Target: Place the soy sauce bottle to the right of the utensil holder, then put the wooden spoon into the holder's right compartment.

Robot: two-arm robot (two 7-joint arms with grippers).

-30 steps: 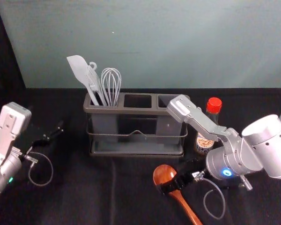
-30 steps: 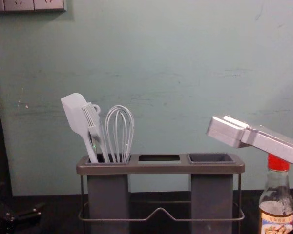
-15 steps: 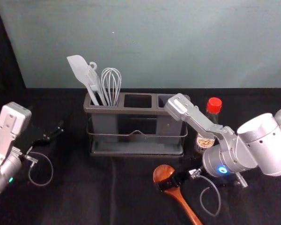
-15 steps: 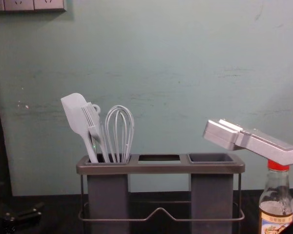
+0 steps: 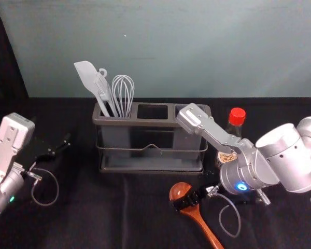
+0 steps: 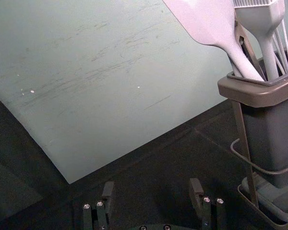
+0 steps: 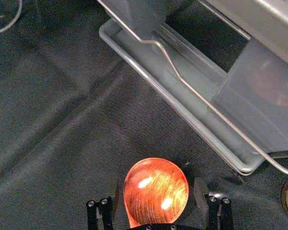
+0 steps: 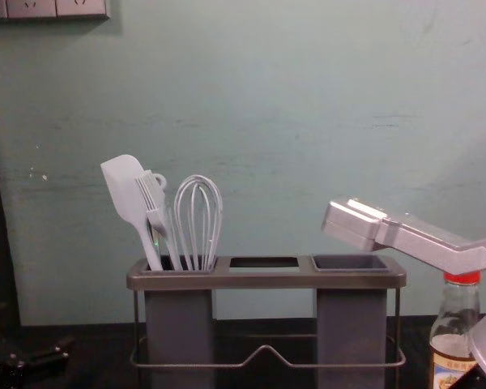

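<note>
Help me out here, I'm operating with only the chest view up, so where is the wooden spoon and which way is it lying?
Observer: The spoon lies on the dark cloth in front of the utensil holder, bowl end toward the holder, handle running toward the robot.

Operator: And the right gripper, has it closed on it?

Observer: No. In the right wrist view the right gripper is open, a finger on either side of the spoon's bowl.

Operator: Is the left one holding anything?

Observer: No. The left wrist view shows the left gripper open, nothing between its fingers.
</note>
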